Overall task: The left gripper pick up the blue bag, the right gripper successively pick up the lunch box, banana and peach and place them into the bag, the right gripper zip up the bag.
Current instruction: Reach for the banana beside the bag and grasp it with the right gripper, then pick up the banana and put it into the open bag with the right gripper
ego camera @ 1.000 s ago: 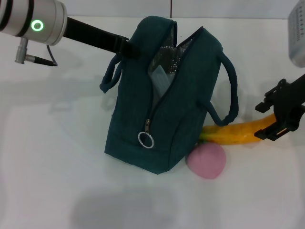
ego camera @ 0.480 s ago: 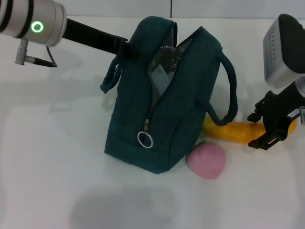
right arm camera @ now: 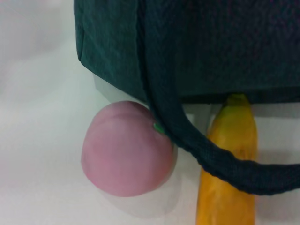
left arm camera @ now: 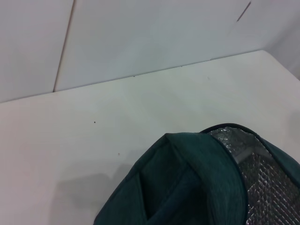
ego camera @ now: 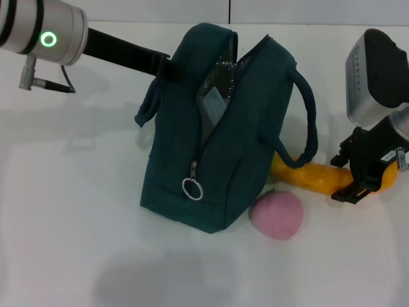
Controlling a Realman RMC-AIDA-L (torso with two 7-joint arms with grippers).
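Right hand [ego camera: 358,176] open across the banana [ego camera: 313,177], which lies on the bench [ego camera: 64,243] with its far tip under the blue bag [ego camera: 223,141] handle. Soft, bruisable, curved: grip mid-body lightly. Left hand [ego camera: 167,66] pinches the bag's rim. Peach [ego camera: 276,215] just beside the banana.
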